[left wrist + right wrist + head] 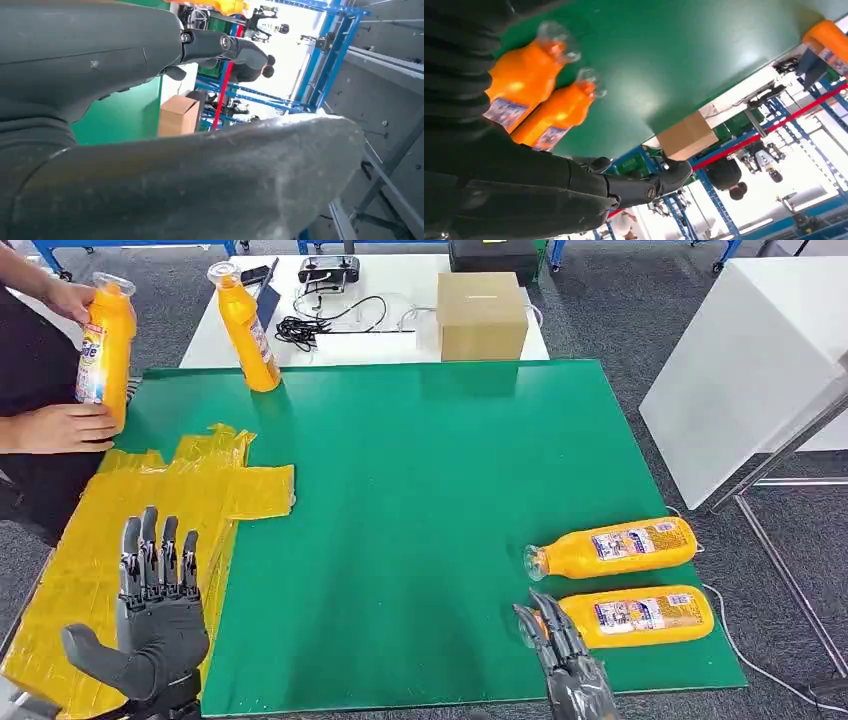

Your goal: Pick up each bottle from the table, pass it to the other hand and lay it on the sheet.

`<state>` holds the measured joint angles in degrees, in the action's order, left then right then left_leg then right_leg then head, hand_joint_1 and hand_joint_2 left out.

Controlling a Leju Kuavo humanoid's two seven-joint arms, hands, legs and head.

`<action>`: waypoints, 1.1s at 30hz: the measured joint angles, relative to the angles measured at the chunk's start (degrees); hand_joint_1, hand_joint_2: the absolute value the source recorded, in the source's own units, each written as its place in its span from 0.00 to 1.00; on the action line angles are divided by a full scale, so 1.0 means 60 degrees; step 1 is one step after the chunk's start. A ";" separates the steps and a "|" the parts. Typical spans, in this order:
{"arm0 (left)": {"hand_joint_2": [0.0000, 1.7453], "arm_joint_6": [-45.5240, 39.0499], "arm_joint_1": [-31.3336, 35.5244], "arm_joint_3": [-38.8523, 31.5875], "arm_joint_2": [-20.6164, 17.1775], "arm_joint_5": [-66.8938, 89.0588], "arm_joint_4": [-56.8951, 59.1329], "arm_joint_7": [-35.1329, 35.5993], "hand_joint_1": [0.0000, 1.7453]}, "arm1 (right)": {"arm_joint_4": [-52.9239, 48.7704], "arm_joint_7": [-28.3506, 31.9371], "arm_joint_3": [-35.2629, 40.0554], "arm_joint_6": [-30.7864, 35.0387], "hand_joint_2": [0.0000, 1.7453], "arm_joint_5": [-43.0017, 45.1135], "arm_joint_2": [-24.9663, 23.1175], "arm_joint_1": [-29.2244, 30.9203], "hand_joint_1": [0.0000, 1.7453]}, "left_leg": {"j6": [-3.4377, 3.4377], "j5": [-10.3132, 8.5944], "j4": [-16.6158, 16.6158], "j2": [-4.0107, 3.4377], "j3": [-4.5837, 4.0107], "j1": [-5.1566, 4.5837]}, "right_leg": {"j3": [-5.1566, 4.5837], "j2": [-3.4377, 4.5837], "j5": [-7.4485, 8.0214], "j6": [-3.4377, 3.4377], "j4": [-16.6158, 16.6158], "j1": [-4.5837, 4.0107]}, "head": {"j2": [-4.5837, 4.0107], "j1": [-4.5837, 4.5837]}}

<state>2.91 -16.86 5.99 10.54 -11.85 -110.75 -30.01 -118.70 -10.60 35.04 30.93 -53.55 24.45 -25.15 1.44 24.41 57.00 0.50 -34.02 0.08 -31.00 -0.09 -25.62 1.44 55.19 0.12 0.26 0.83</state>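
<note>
Green-topped table [420,500]: yellow sheet [170,505] spread over its left part. Right of the sheet, well apart, two orange bottles [612,548] [632,616] lie side by side. A third bottle [246,330] stands behind the sheet at the far edge.

Glossy plastic bottles [620,548], a crinkled, shiny yellow sheet [150,510], perhaps film, a smooth green mat [430,470].

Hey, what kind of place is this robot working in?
Probably a robotics lab or test workshop: a green mat set up as a work surface, blue metal racks behind, and cables with a controller on a white table.
</note>
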 measured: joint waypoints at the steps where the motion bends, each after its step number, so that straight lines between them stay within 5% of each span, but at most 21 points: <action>1: 0.00 0.0000 -0.0020 0.0011 0.0004 0.0000 -0.0022 -0.0007 0.00 | -0.0110 -0.0032 -0.0022 0.0004 1.00 0.0000 0.0147 -0.0091 0.00 | 0.0001 0.0001 0.0000 -0.0002 0.0002 0.0000 | 0.0001 0.0001 0.0000 0.0000 0.0000 0.0000 | 0.0000 0.0000; 6: 0.00 0.0000 -0.0078 0.0022 0.0007 0.0000 -0.0077 -0.0011 0.00 | -0.0390 -0.0156 -0.0070 -0.0007 1.00 -0.0011 0.0482 -0.0246 0.00 | 0.0004 0.0004 0.0000 -0.0004 0.0021 0.0002 | 0.0013 0.0001 0.0000 -0.0001 -0.0001 -0.0003 | 0.0000 -0.0004; 15: 0.00 -0.0066 -0.0186 0.0029 0.0076 0.0109 -0.0168 0.0033 0.00 | -0.0955 -0.2502 -0.0942 -0.0032 1.00 -0.0176 0.1661 -0.1492 0.00 | 0.0014 0.0010 0.0000 -0.0001 0.0021 -0.0015 | 0.0016 0.0000 -0.0003 0.0004 -0.0001 0.0016 | 0.0000 -0.0004; 22: 0.00 -0.0022 -0.0202 0.0051 0.0076 0.0146 -0.0168 0.0033 0.00 | -0.1039 -0.2355 -0.2464 -0.0515 1.00 0.0843 0.2165 -0.2732 0.00 | 0.0051 0.0038 0.0002 0.0003 0.0067 -0.0031 | -0.0022 0.0001 -0.0035 0.0040 -0.0007 0.0030 | 0.0000 -0.0011; 25: 0.00 0.0105 -0.0210 0.0055 0.0073 0.0117 -0.0168 0.0044 0.00 | -0.1057 -0.1261 -0.4392 -0.2229 1.00 0.1610 0.1701 -0.3439 0.00 | 0.0054 0.0056 0.0001 0.0018 0.0091 -0.0030 | 0.0009 -0.0008 -0.0056 0.0053 -0.0008 0.0027 | 0.0000 -0.0004; 27: 0.00 0.0179 -0.0202 0.0062 0.0073 0.0098 -0.0168 0.0088 0.00 | -0.1039 0.0441 -0.5906 -0.4478 1.00 0.1427 0.0727 -0.3311 0.00 | 0.0043 0.0063 0.0001 -0.0003 0.0094 -0.0030 | 0.0049 0.0008 -0.0051 0.0049 -0.0008 0.0025 | 0.0000 -0.0007; 31: 0.00 0.0281 -0.0160 0.0120 0.0069 -0.0007 -0.0164 0.0168 0.00 | -0.0889 0.4473 -1.0187 -0.9055 1.00 -0.0699 -0.2154 -0.1720 0.00 | 0.0037 0.0056 0.0002 -0.0008 0.0109 -0.0030 | 0.0067 0.0013 -0.0049 0.0050 -0.0006 0.0030 | 0.0000 -0.0015; 33: 0.00 0.0364 -0.0128 0.0146 0.0069 -0.0029 -0.0164 0.0186 0.00 | -0.0762 0.5612 -1.2128 -0.9964 1.00 -0.2003 -0.3054 -0.0872 0.00 | 0.0039 0.0066 0.0000 0.0011 0.0124 -0.0030 | 0.0024 0.0000 -0.0072 0.0042 -0.0006 0.0030 | 0.0000 0.0011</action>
<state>5.09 -17.63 6.86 10.95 -12.02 -111.73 -28.89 -123.27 23.07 -37.73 -28.86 -65.57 6.13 -30.38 1.67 24.80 57.00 0.57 -33.27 -0.10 -30.86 -0.08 -26.05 1.69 55.16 0.30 0.26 0.90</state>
